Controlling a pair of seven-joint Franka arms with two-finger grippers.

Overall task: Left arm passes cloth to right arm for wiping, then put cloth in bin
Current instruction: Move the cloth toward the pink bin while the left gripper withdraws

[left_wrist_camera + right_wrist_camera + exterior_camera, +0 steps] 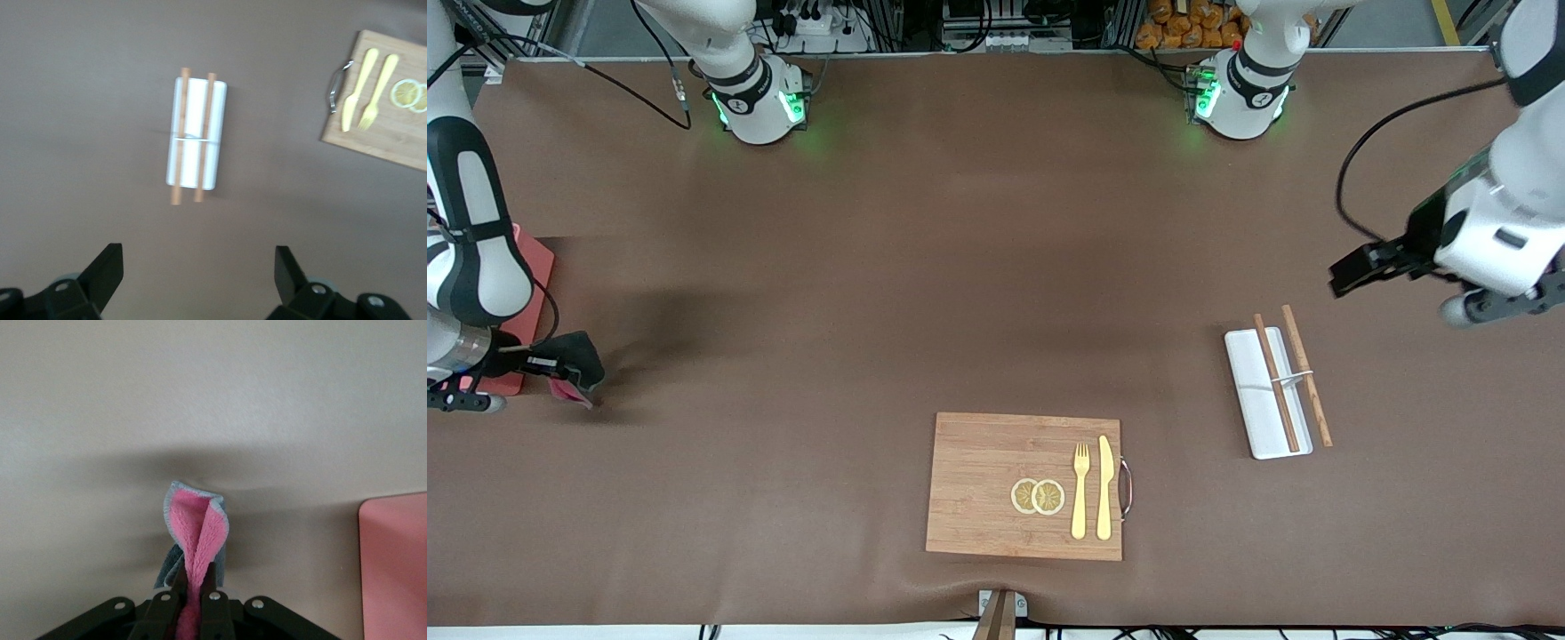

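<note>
Brown tabletop (871,267) before you: at the right arm's edge, your right gripper (190,603) pinches the cloth (193,540) just beside the pink bin (529,293). At the other end, your left gripper (199,277) hangs spread wide above the white tray (1263,396).

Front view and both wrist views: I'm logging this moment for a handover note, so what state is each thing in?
Cloth: hanging pinched in the right gripper.
Right gripper: shut on the cloth, beside the bin.
Bin: on the table at the right arm's end, partly hidden by that arm.
Left gripper: open, empty, over the table near the white tray.
White tray: flat on the table, both chopsticks on it, banded together.
</note>
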